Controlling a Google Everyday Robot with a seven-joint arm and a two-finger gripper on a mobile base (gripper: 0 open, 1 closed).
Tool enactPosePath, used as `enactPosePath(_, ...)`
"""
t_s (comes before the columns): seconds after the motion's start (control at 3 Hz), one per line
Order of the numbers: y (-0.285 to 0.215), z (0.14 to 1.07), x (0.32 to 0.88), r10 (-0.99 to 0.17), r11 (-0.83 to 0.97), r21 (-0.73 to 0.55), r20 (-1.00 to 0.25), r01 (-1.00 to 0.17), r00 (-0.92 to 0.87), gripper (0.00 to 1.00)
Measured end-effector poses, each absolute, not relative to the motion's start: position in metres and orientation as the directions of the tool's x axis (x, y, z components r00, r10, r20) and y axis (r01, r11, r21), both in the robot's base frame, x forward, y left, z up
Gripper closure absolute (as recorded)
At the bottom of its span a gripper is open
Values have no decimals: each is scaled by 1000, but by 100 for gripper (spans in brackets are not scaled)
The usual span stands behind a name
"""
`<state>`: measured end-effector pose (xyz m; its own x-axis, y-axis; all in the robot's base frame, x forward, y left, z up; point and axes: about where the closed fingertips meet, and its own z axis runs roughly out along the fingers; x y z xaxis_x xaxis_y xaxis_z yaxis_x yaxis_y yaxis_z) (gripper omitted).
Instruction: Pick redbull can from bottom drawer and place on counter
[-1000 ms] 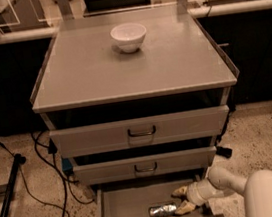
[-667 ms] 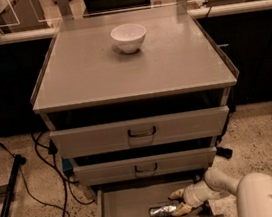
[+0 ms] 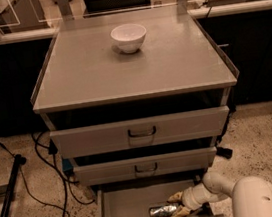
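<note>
The redbull can [image 3: 162, 211] lies on its side inside the open bottom drawer [image 3: 121, 213], right of the drawer's middle. My gripper [image 3: 175, 205] reaches into the drawer from the right, its pale fingers on either side of the can's right end. The white arm comes in from the lower right corner. The counter [image 3: 130, 66] is the grey top of the cabinet, well above the gripper.
A white bowl [image 3: 128, 37] stands on the counter near its back middle. Two upper drawers with dark loop handles [image 3: 142, 132] are pulled out a little. Black cables [image 3: 57, 192] and a dark bar lie on the speckled floor at left.
The gripper has slid a little to the left along the drawer, closer over the can's right end. The can has not moved.
</note>
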<state>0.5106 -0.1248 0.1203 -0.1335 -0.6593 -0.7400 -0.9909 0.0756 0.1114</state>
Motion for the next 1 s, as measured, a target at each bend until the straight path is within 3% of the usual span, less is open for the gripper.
enactPosePath(0.33,-119,111,506,-653,61,116,-747,-991,-128,64)
enactPosePath(0.67,-119,110,505,-652,59,117,-748,-991,-127,89)
enactPosePath(1.0,-119,110,505,-652,59,117,-748,-991,-127,100)
